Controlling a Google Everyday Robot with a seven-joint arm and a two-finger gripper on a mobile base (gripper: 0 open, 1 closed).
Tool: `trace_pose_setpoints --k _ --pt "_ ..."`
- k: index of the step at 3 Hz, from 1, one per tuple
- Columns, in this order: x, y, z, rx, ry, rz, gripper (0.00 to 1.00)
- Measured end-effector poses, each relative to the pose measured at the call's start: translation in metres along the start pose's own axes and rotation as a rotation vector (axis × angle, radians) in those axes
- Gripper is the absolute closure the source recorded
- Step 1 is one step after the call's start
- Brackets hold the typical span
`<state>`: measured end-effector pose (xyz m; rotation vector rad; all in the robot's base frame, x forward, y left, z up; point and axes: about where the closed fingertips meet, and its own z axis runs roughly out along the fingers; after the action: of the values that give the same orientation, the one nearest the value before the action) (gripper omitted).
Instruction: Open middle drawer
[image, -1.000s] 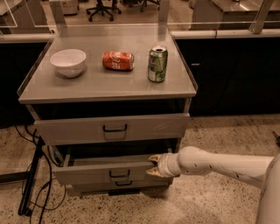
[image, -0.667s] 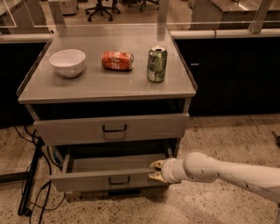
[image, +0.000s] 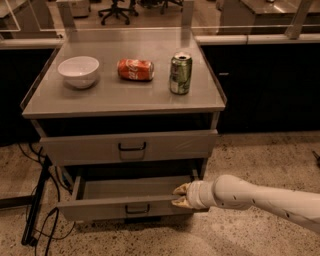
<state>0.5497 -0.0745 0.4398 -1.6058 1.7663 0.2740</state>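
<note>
Low and right of centre, gripper (image: 179, 195) at the right end of the middle drawer (image: 95, 210), pinching the top edge of its grey front: one tan fingertip (image: 181, 188) on the inner side, the other against the outer face. Behind it, white arm (image: 260, 197) stretching off toward the lower right corner.

Middle drawer in the lower centre of the frame, standing well out from the grey cabinet (image: 212, 122), bare inside floor showing, small black loop handle (image: 137, 208) centred on the front and clear of the gripper.

Directly above, upper drawer (image: 80, 149) flush and closed, with its own black handle (image: 132, 146).

Across the cabinet top (image: 125, 97) in the upper half:
- white bowl (image: 78, 71) at the left, upright;
- crushed red can (image: 135, 69) in the middle, lying on its side;
- green can (image: 180, 73) at the right, standing upright, well apart from the bowl and near the red can.

Down the left edge, black cables (image: 37, 200) trailing over the speckled floor (image: 260, 155). Along the top edge, wheeled bases of office chairs (image: 117, 10).
</note>
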Motion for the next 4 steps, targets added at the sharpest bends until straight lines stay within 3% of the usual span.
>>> trace_pose_setpoints --k 4 --pt "-0.0001 0.0001 0.0001 0.000 0.000 0.000 0.12"
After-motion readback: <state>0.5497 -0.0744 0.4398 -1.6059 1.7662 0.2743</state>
